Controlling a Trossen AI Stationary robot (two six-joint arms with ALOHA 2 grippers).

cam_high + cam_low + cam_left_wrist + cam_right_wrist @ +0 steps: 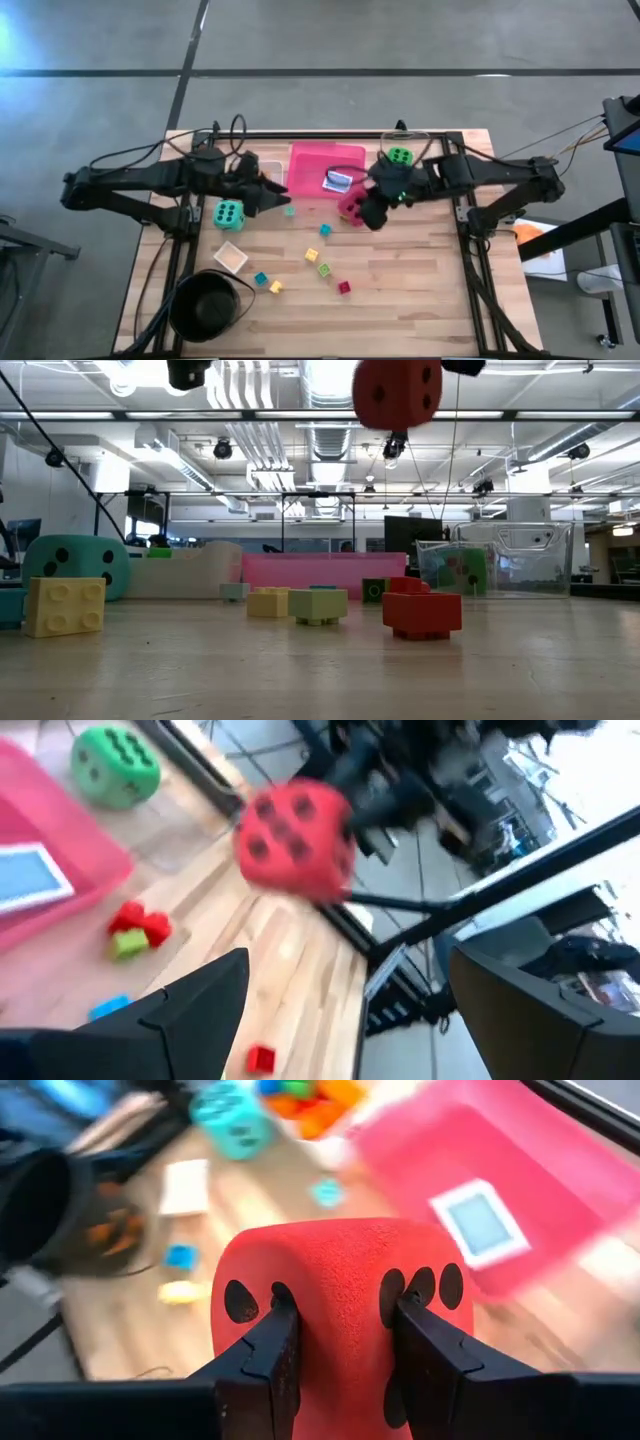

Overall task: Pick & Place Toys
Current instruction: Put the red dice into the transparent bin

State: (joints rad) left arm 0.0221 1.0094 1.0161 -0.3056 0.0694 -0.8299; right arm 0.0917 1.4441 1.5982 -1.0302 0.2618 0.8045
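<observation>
A red dotted die hangs above the table's middle, next to the pink tray, with my right gripper shut on it. In the low view the red die is high over the board. My left gripper is open and holds nothing, left of the tray; its fingers point toward the red die. A teal die rests on the table below my left gripper. The green die sits in a clear tray at the far right. Several small blocks lie scattered on the wood. My right gripper pinches the red die between its two fingers, across the die's upper part. The soft surface dents in where the fingers meet it. The fingers slant down from the table's right side. The die is lifted clear of the table.
A card lies in the pink tray. A small white tray and a black round bowl stand at the near left. In the low view a yellow block and a red block sit close to the near edge.
</observation>
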